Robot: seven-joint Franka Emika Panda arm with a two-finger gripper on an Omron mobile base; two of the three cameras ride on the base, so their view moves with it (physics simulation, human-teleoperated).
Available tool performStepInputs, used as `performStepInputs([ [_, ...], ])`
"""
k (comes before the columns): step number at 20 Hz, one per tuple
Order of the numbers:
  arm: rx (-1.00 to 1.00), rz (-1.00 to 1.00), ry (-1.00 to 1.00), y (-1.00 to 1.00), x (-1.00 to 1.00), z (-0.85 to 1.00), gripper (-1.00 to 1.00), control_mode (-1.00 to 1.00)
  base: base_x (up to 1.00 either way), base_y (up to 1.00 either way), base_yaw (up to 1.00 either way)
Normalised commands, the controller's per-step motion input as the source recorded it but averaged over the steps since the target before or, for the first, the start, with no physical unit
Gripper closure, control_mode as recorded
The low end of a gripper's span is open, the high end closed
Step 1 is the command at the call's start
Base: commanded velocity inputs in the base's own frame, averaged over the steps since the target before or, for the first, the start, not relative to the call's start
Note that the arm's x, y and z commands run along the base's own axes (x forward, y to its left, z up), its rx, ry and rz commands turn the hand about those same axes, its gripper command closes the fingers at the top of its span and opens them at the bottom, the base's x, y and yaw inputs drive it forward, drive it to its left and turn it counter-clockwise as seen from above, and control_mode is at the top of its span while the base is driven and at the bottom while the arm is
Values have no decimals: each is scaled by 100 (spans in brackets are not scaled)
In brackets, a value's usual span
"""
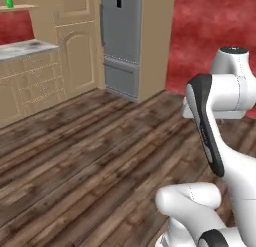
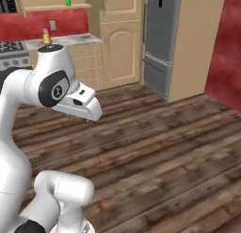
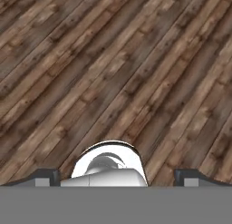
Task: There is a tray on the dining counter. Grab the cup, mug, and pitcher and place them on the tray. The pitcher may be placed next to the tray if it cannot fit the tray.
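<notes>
My gripper [image 3: 118,177] hangs open over the bare wooden floor, its two dark fingertips [image 3: 47,176] set wide apart with nothing between them. The tray, the dining counter and the cup are out of view. A small green thing [image 2: 68,2] sits on a high tan shelf at the back, also seen far off in the left base view as a green thing [image 1: 9,3]; it is too small to tell whether it is the mug. A small amber thing [image 2: 46,37] stands on the far marble top; whether it is the pitcher I cannot tell.
Tan cabinets with a marble top [image 1: 25,48] line the back left. A grey fridge [image 2: 162,38] stands in a tan surround, with a red wall [image 1: 210,36] to its right. A stove [image 2: 12,50] sits at the far left. Dark wood floor [image 2: 155,147] stretches ahead.
</notes>
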Motion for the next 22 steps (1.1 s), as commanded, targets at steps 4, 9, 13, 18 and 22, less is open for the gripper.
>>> performStepInputs([
  [4, 0, 0, 0, 0, 0, 0, -100, 100, 100, -7, 77],
  [9, 0, 0, 0, 0, 0, 0, -100, 100, 100, -8, 67],
  [13, 0, 0, 0, 0, 0, 0, -100, 100, 100, -13, 60],
  [18, 0, 0, 0, 0, 0, 0, -100, 100, 94, -41, 36],
  [22, 0, 0, 0, 0, 0, 0, -100, 100, 85, -45, 2],
])
